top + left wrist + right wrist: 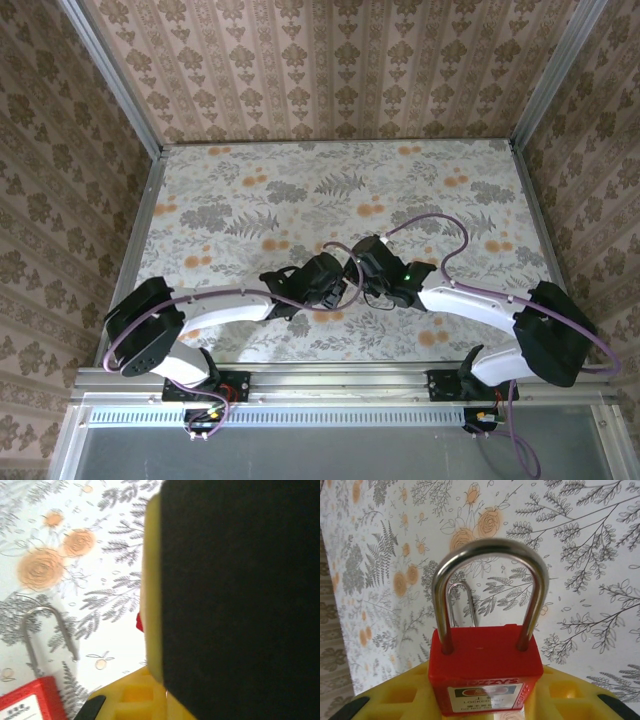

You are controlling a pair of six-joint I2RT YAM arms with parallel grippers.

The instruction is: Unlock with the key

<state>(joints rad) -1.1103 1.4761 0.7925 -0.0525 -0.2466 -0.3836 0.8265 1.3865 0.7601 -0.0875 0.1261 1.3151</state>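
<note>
padlock point(485, 670) clamped between right jaws; left jaws fully closed close by.

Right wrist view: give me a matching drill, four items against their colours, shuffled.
Items:
1 padlock body
2 shackle
3 right gripper fingers
4 table cover

Colours:
A yellow
B white with grey leaves and orange flowers
C red
D silver

Pairs: 1-C, 2-D, 3-A, 4-B

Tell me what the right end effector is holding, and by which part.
The red padlock, gripped by its body between the yellow fingers; the shackle stands free above.
</note>
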